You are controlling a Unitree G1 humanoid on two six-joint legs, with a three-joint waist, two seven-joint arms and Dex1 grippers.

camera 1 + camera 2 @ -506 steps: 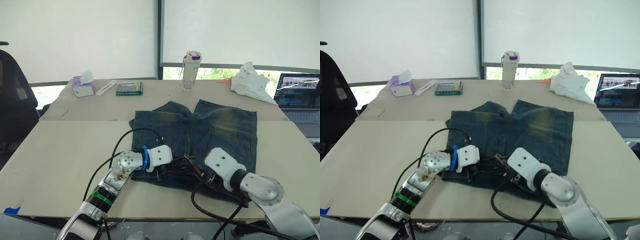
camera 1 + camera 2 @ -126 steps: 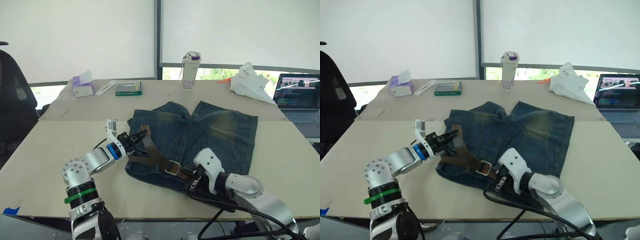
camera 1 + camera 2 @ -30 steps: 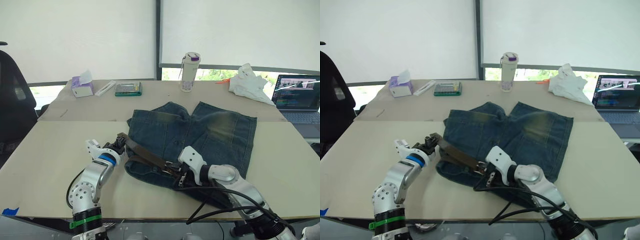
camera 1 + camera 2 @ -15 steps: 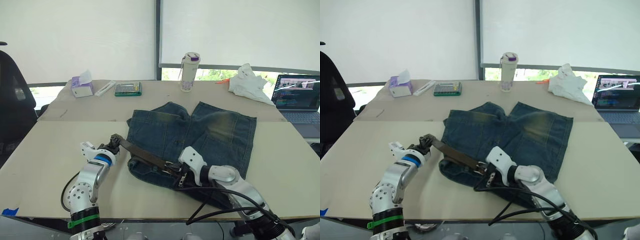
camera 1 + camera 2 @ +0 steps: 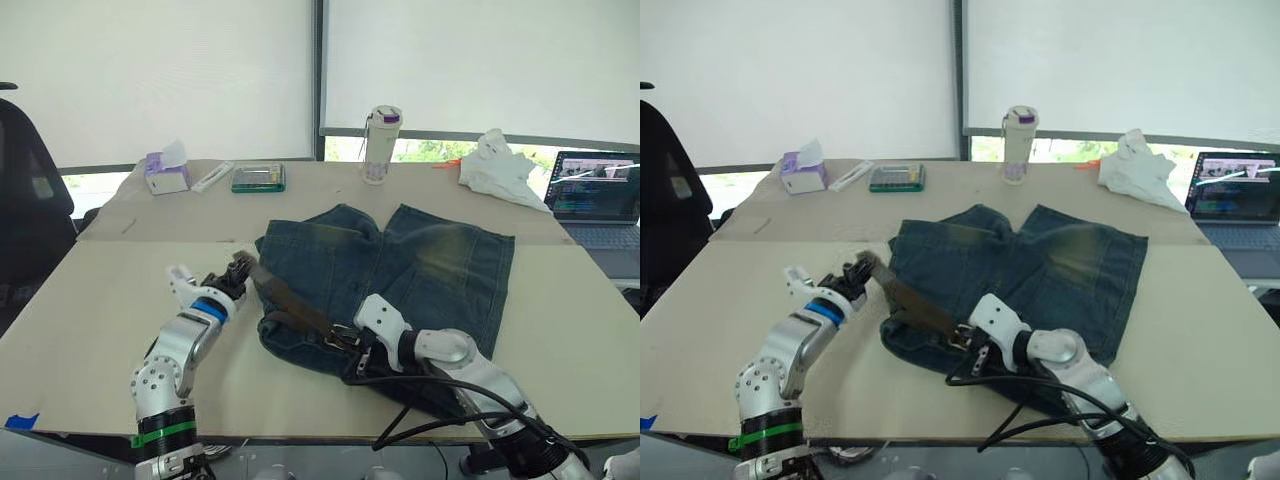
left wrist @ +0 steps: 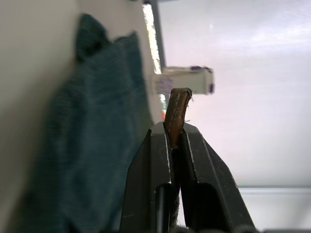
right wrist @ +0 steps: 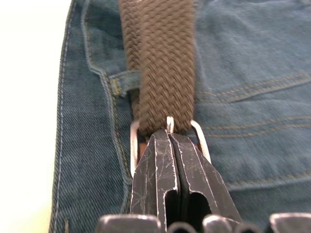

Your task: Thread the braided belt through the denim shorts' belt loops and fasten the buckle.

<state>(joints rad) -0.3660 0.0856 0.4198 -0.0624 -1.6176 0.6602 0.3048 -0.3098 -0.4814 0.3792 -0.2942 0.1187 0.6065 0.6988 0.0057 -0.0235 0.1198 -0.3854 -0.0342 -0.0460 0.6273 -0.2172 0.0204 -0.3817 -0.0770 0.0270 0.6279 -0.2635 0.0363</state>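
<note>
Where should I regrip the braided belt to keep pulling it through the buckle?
Grip the braided belt on the taut flat stretch between the left gripper and the buckle, probably from above, fingers across its width. It hangs clear of the denim shorts near the left gripper.

Since half a second ago the left gripper, clamped on the free end of the braided belt, is higher and nearer the denim shorts, so the strap runs steeper from the buckle.
</note>
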